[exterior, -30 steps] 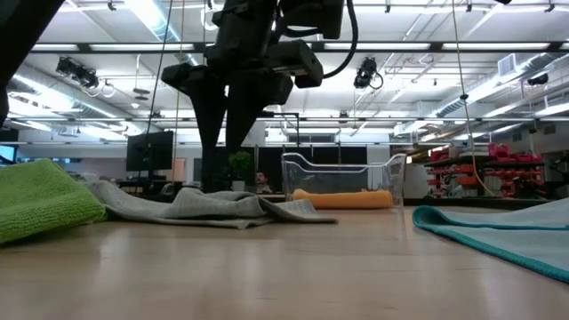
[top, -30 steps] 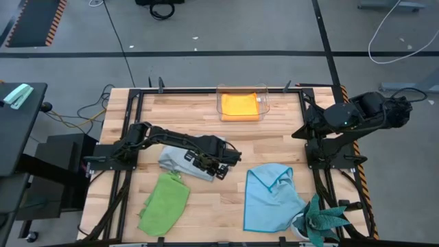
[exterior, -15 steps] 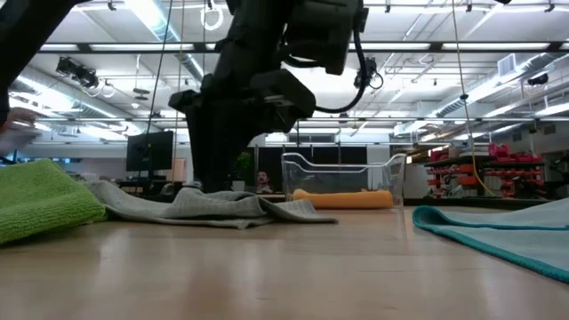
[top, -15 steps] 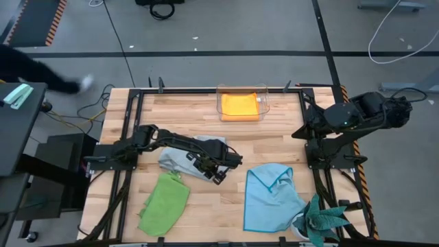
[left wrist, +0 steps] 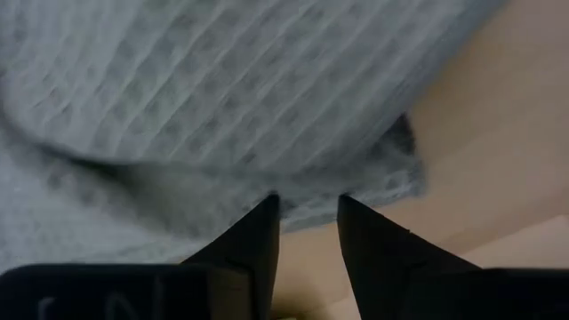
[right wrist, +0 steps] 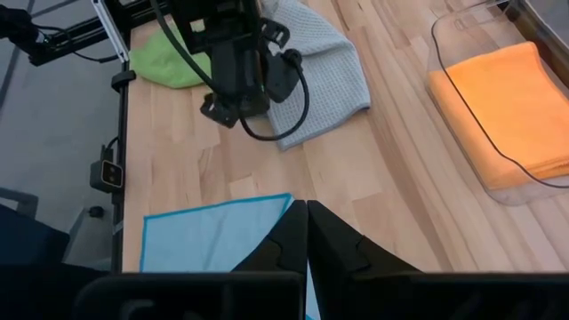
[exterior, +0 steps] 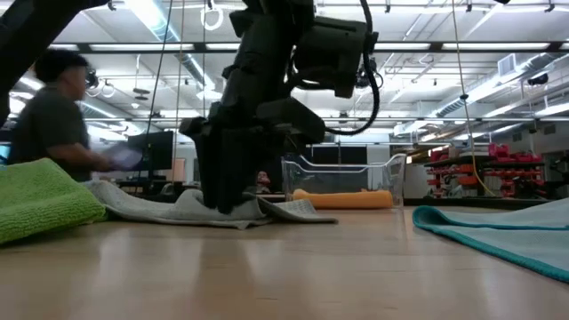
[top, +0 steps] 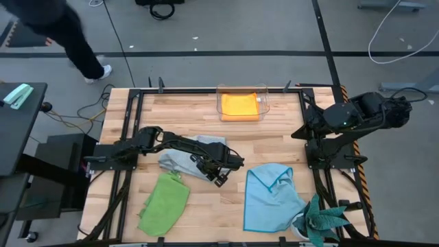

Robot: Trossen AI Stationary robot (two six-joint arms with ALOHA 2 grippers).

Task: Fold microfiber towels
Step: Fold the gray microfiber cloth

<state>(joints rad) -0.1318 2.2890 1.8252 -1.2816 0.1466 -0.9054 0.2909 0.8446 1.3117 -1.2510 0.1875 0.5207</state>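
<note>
While the left tool (left wrist: 304, 203) stands slightly apart, tips at the grey towel's (left wrist: 222, 89) edge, right tool (right wrist: 306, 209) together, well away.

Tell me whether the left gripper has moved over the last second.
Yes. In the high view the left gripper has slid a little toward the light blue towel, away from the clear box, and sits at the grey towel's edge.

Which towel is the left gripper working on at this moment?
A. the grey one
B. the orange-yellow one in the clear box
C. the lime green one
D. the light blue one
A: the left gripper is down at the edge of the grey towel, and the left wrist view shows its fingertips right at that cloth's hem.
</note>
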